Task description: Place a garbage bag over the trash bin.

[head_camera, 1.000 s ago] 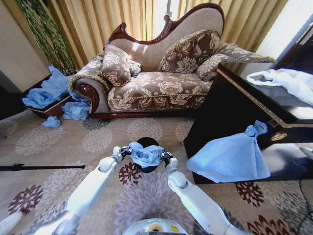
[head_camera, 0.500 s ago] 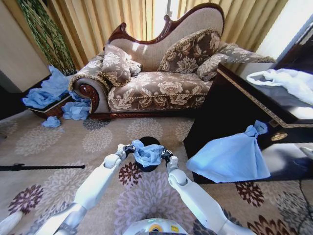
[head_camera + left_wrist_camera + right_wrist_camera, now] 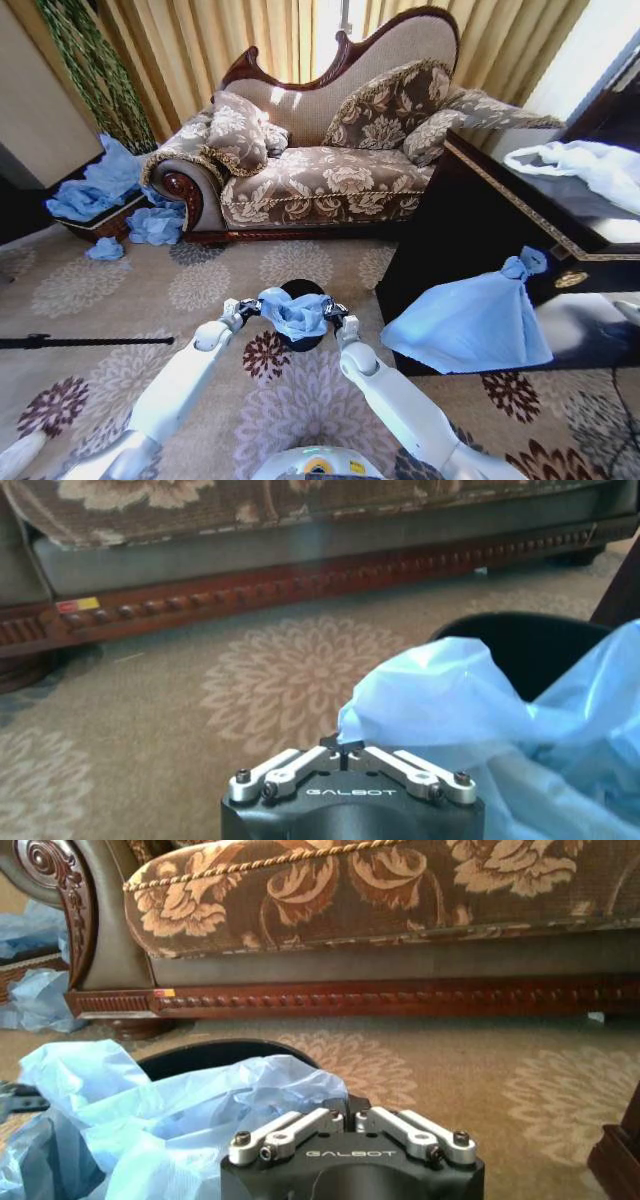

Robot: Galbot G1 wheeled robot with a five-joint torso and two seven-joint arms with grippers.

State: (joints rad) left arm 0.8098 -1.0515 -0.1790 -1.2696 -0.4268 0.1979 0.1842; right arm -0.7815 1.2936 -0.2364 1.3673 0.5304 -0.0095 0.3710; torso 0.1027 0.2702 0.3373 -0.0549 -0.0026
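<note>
Garbage bag (image 3: 297,312) over trash bin (image 3: 301,338), sofa (image 3: 320,180) behind, cabinet (image 3: 500,230) to the right

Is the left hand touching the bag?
Touching. In the left wrist view the left hand is shut on an edge of the bag, the plastic running straight out from its closed tips, above the bin.

1. The garbage bag (image 3: 297,312) is thin, wrinkly, translucent light-blue plastic, pinched between the left gripper (image 3: 343,745) and the right gripper (image 3: 349,1110).
2. Both grippers have matt black bodies and pale brushed-metal linkage bars with small dark screws.
3. The trash bin (image 3: 215,1054), just beyond the grippers, looks like smooth black plastic.
4. The carpet (image 3: 200,705) beneath is flat, matt, patterned cloth.
5. The sofa (image 3: 400,900) farther off is woven floral cloth over a glossy carved wood base.
</note>
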